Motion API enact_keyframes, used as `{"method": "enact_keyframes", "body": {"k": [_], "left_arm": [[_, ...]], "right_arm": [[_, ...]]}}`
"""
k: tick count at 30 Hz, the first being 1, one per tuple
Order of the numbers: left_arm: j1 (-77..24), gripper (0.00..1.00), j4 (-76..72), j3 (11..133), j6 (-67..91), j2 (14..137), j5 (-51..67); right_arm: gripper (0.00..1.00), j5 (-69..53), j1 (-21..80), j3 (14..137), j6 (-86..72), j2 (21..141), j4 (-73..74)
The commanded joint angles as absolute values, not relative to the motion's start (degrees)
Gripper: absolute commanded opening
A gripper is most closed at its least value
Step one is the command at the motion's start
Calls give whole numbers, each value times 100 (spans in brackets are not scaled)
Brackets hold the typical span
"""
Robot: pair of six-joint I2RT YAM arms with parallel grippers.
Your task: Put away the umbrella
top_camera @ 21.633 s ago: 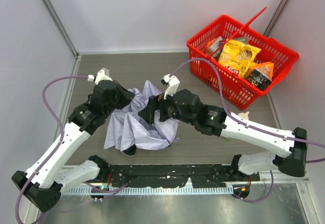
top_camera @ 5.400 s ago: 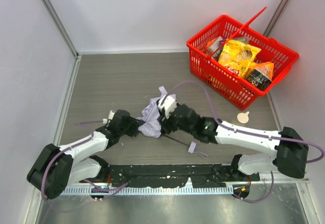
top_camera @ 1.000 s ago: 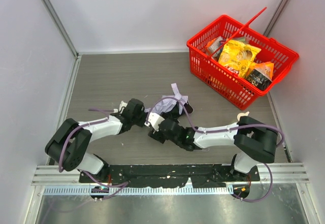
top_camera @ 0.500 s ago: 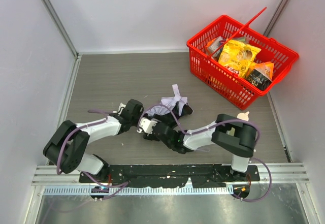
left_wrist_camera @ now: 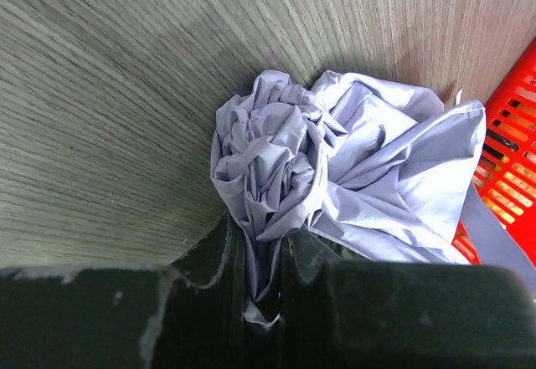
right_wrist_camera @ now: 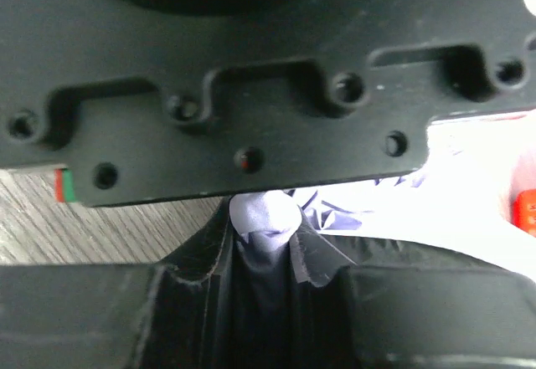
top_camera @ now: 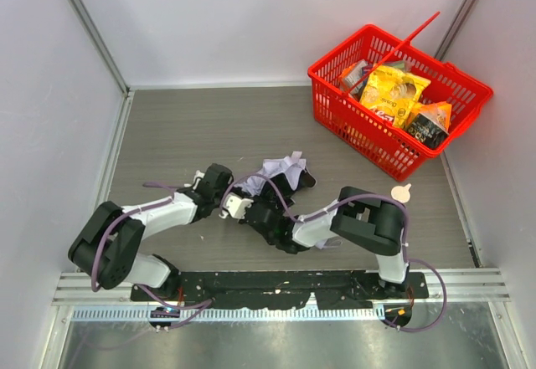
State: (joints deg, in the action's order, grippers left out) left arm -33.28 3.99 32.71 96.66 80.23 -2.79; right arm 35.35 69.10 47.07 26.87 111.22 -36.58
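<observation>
1. Near the middle of the top view, the umbrella (top_camera: pixel 283 172) lay on the grey wood-grain surface (top_camera: pixel 184 126) as a crumpled bunch of pale lavender fabric, well apart from the red basket (top_camera: pixel 352 126) at the upper right.
2. From the lower left, the left claw (top_camera: pixel 228 190) reached the bunch's left side. In its wrist view the claw (left_wrist_camera: pixel 261 252) stood narrow, pinching a fold of cloth at bottom centre, with the rest of the umbrella (left_wrist_camera: pixel 276 160) puffed up above it.
3. Just beside it, at the bunch's lower left, sat the right claw (top_camera: pixel 251 197). Its own view showed the claw (right_wrist_camera: pixel 264 243) drawn narrow with a fold of the umbrella (right_wrist_camera: pixel 264 218) caught between the fingers, under a black drilled plate (right_wrist_camera: pixel 251 93) filling the upper half of the frame.
4. Inside the basket lay a yellow snack bag (top_camera: pixel 392 91) among other packets; a red corner of the basket (left_wrist_camera: pixel 507 151) showed at the right edge of the left wrist view.
</observation>
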Motion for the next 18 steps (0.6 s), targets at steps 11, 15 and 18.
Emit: {"method": "enact_keyframes", "body": {"k": [11,15,18], "left_arm": [[-3111,62,449,2637,8684,7569,-685],[-3085,99,36,2286,8491,7173,-861],[-3076,100,-315,2110,8359,7075,-879]], "right_arm": [[1,864,5942,4553,1091,10337,-2074],[1,91,5600,4439,670,10117,-2144],[1,-684,5344,4447,335,10063,-2153]]}}
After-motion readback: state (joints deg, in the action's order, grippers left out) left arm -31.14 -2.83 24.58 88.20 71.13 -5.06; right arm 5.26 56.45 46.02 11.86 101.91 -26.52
